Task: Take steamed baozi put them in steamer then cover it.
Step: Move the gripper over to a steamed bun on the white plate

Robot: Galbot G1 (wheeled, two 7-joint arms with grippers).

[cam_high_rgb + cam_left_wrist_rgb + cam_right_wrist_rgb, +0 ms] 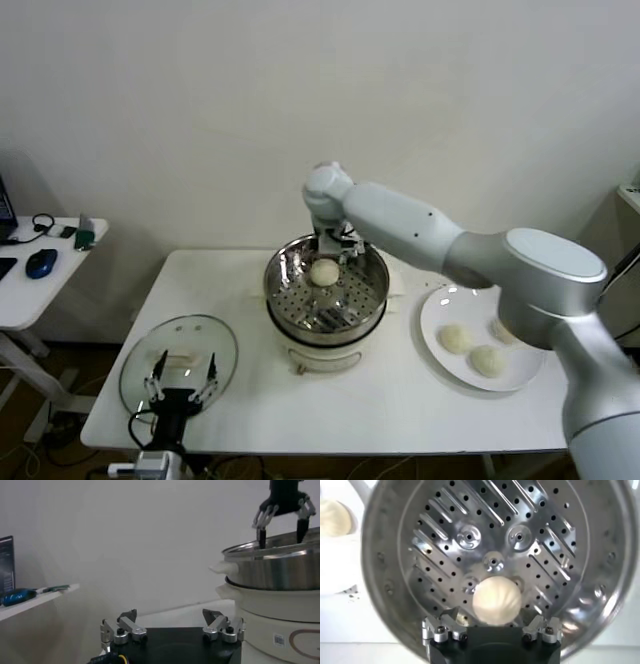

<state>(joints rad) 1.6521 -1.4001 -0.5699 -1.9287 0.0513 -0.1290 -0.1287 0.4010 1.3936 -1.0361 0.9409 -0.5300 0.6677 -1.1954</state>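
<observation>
**A:** Where is the right gripper (334, 247)?

**B:** Over the steamer (372, 298), at about 12 o'clock on its rim, hanging above the far part of the perforated floor. The right arm reaches across to it from 3 o'clock. In the left wrist view the same gripper (281, 522) shows above the basket's edge with its fingers spread wide and nothing between them.

**A:** And the buns?

**B:** One steamed baozi (323, 271) lies on the steamer floor, a little toward 12 o'clock from the centre, just under the gripper. In the right wrist view that bun (496, 600) sits free on the holes, just ahead of the parted fingers (437, 631), and I see no contact with it. Three more baozi (455, 338) rest on the white plate (432, 318), which stands at 3 o'clock from the steamer, close beside it on the white table (400, 400).

**A:** The left side?

**B:** The left gripper (182, 385) waits at about 8 o'clock from the steamer, over the near edge of the glass lid (178, 345), which lies flat on the table. Its fingers (120, 632) stand wide apart and hold nothing.

**A:** Anything else around?

**B:** A small side table (40, 290) at 9 o'clock, well apart, carries a blue mouse (40, 263).
</observation>
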